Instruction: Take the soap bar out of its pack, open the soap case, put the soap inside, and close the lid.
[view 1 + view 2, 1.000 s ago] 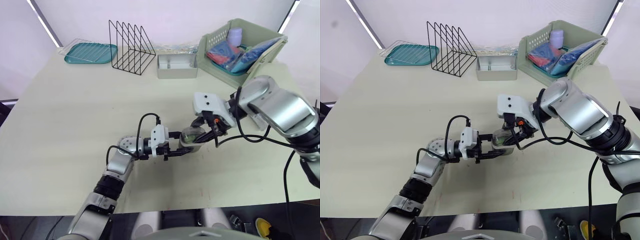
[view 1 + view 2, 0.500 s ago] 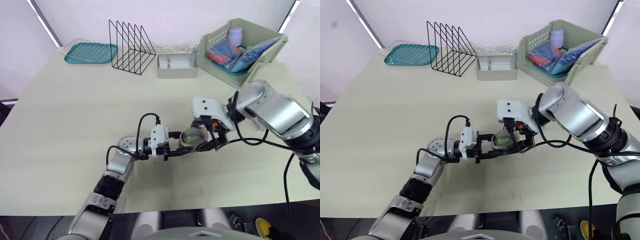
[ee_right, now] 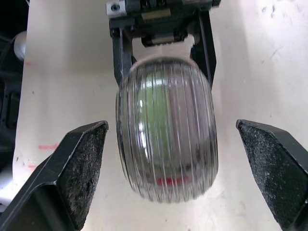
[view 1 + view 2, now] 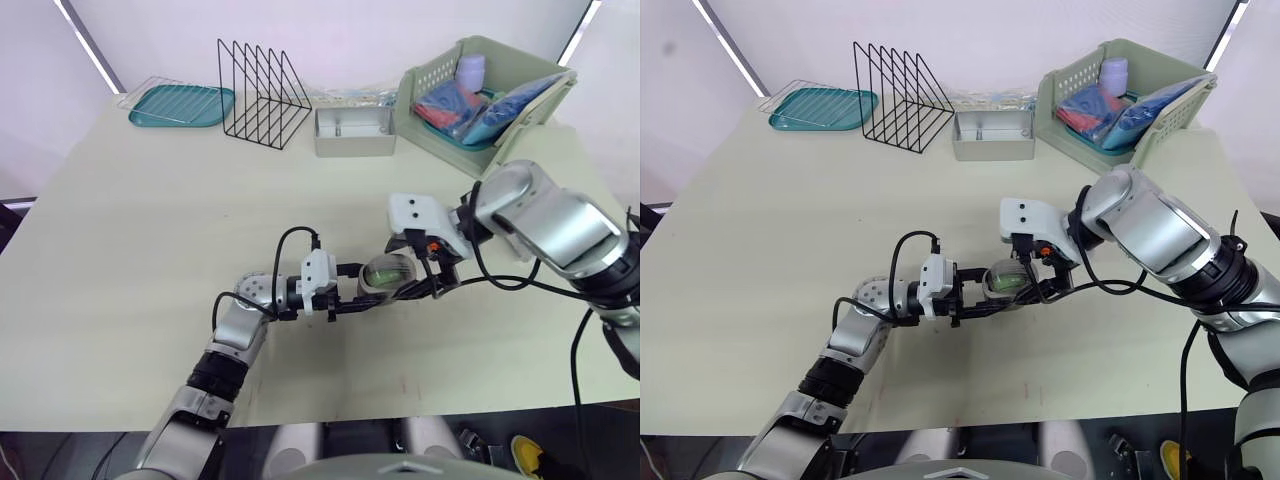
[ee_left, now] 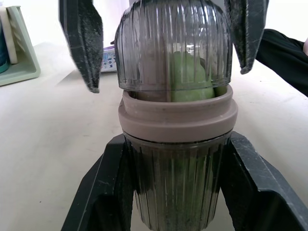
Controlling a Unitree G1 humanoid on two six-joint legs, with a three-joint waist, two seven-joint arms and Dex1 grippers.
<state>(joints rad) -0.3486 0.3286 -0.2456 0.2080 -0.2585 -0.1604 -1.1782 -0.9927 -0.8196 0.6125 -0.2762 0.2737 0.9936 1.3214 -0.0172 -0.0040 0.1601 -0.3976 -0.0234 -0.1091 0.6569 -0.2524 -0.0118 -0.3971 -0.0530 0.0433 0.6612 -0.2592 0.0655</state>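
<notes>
Soap case (image 5: 177, 130), ribbed translucent oval, green soap (image 5: 190, 77) inside, clamped by left gripper (image 5: 176, 159), right gripper (image 3: 171, 127) spread apart

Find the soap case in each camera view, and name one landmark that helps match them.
Left eye view: soap case near centre, in the left gripper.
Right eye view: likewise near centre.
Left wrist view: base clamped between that gripper's fingers.
Right wrist view: between the right gripper's spread fingers.
Shared landmark: the green soap inside.
</notes>
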